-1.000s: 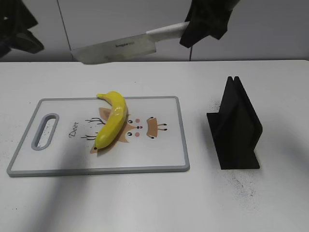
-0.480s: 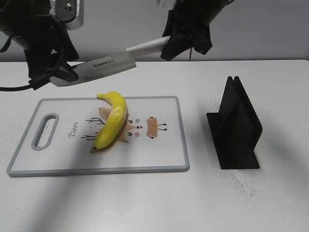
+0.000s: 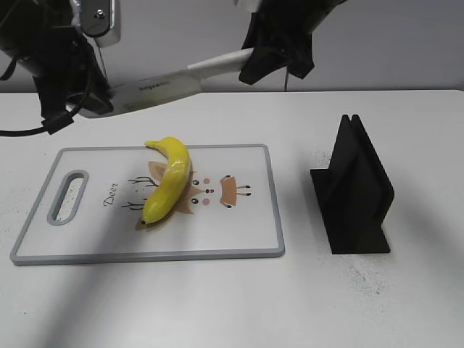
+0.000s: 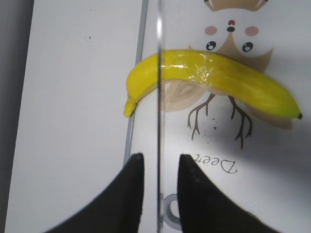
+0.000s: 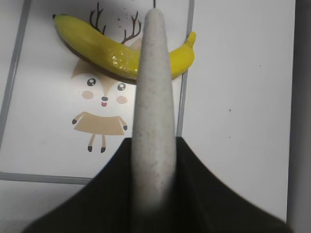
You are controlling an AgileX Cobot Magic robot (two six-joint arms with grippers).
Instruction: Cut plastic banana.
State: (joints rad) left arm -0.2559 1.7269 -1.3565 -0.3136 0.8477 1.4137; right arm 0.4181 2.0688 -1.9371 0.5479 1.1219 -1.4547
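Plastic banana lying on the cutting board, left of centre, on the white bench. Right end effector, top centre, clamped on the pale handle of a knife. Left end effector, upper left, fingers narrow on either side of the blade; contact unclear. Black stand at right.

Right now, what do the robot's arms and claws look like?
Both arms are mostly black. The left arm has a white panel near the top and black cables looping off its side. The left gripper has two smooth black fingers with rounded tips. The right gripper is black too, widening toward the wrist.
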